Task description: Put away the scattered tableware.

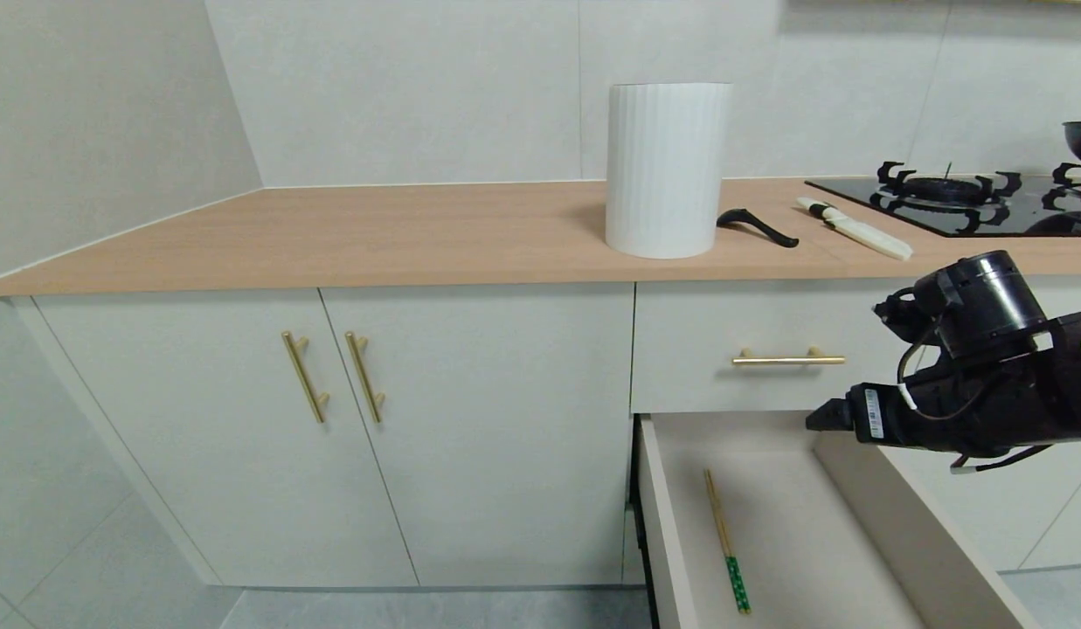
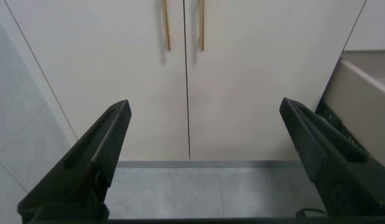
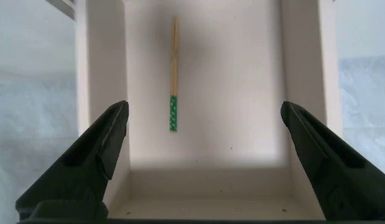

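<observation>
Right gripper (image 3: 204, 112) hangs wide open, empty, over the open drawer (image 1: 898, 524) holding chopsticks (image 1: 726, 542). Left gripper (image 2: 204, 109), equally open and empty, faces the cabinet doors (image 2: 242, 74). Farther back, a knife (image 1: 855, 229) and black utensil (image 1: 757, 225) lie on the counter (image 1: 374, 231).

Chopsticks (image 1: 726, 542): wooden pair, green patterned ends, lay flat and together on the floor of the open drawer (image 1: 907, 533), near its left wall.
Spoon (image 1: 757, 225): black, curved, lay on the counter just right of the white ribbed holder (image 1: 667, 170).
Knife (image 1: 855, 229): pale, dark-banded, lay flat and angled, right of the spoon.
</observation>
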Tool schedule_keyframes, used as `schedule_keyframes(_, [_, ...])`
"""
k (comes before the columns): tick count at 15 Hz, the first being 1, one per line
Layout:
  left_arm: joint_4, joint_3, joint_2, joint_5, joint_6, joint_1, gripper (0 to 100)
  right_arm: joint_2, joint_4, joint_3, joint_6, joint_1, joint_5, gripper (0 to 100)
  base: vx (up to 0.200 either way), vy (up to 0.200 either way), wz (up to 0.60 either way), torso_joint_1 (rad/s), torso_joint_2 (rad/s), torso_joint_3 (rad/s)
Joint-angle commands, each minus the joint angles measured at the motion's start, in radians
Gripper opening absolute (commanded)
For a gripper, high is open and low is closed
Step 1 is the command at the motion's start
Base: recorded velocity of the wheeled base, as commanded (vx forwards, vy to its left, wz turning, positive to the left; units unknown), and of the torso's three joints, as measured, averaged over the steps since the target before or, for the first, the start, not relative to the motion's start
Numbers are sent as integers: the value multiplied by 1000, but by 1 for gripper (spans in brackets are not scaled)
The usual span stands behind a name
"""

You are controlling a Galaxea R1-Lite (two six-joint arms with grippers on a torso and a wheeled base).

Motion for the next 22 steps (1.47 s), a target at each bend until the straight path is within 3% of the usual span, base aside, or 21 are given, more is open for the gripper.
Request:
schedule_keyframes(1, [1, 1, 0, 0, 0, 0, 100, -2, 1, 1, 0, 1, 0, 100, 0, 0, 0, 85, -129, -295])
schedule_keyframes(18, [1, 1, 0, 0, 0, 0, 100, 7, 1, 11, -12, 5, -1, 100, 0, 0, 0, 178, -482, -292])
schedule_keyframes(22, [1, 1, 2, 0, 0, 0, 100, 5, -91, 73, -53, 5, -5, 100, 0, 0, 0, 162, -356, -198])
